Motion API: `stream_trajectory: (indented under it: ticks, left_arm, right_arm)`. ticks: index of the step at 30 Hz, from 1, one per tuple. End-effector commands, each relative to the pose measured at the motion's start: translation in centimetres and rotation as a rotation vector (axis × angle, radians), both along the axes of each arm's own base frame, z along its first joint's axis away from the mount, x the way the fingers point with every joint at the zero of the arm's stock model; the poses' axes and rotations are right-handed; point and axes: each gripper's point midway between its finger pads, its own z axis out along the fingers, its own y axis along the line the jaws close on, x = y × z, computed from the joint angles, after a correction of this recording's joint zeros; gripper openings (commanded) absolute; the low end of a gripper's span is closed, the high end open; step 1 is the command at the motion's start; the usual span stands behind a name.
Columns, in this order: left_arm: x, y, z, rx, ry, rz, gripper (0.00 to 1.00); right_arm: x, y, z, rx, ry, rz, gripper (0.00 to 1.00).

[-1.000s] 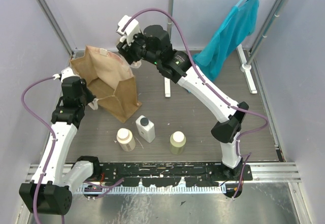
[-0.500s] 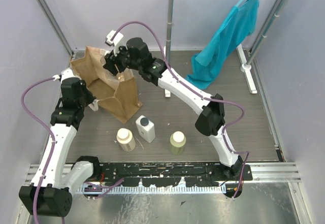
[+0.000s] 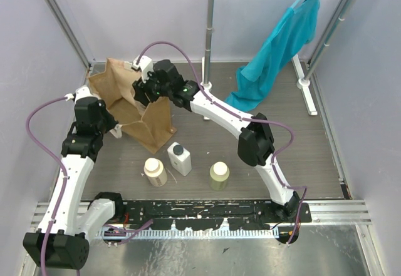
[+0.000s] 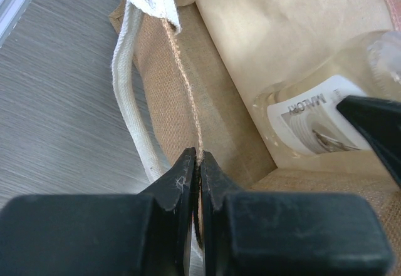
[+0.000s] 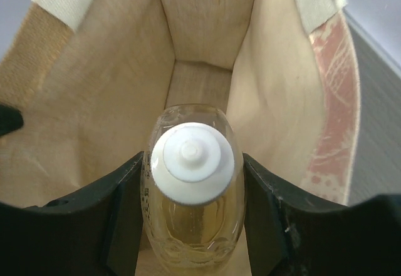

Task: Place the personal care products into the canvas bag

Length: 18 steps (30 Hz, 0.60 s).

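Right gripper (image 5: 193,210) clasps amber bottle (image 5: 191,160) mid-mouth of canvas bag (image 5: 207,19) (left gripper (image 4: 199,163) pinches its rim).

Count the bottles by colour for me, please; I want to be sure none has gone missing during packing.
Amber clear bottle: 1, held by the right pincer inside the canvas bag
White rectangular bottle: 1
Cream round bottle: 1
Olive-green round bottle: 1
Total: 4

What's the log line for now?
left gripper: grips canvas bag rim | right gripper: amber bottle inside bag | table: three bottles
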Motion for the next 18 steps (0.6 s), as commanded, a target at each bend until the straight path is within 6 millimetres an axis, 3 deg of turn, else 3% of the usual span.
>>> stream_trajectory:
  ticks: [1, 11, 18]
  left_arm:
    - [-0.5, -0.2, 0.9, 0.005, -0.011, -0.021, 0.13]
    - [-0.8, -0.1, 0.6, 0.010, -0.007, -0.017, 0.14]
    - [-0.9, -0.1, 0.3, 0.009, -0.003, -0.013, 0.14]
  right_arm:
    - [0.2, -0.8, 7.4, 0.142, -0.123, -0.019, 0.00]
    - [0.5, -2.1, 1.9, 0.001, -0.063, -0.045, 0.00]
    - [0.2, -2.7, -0.8, -0.074, -0.033, -0.042, 0.00]
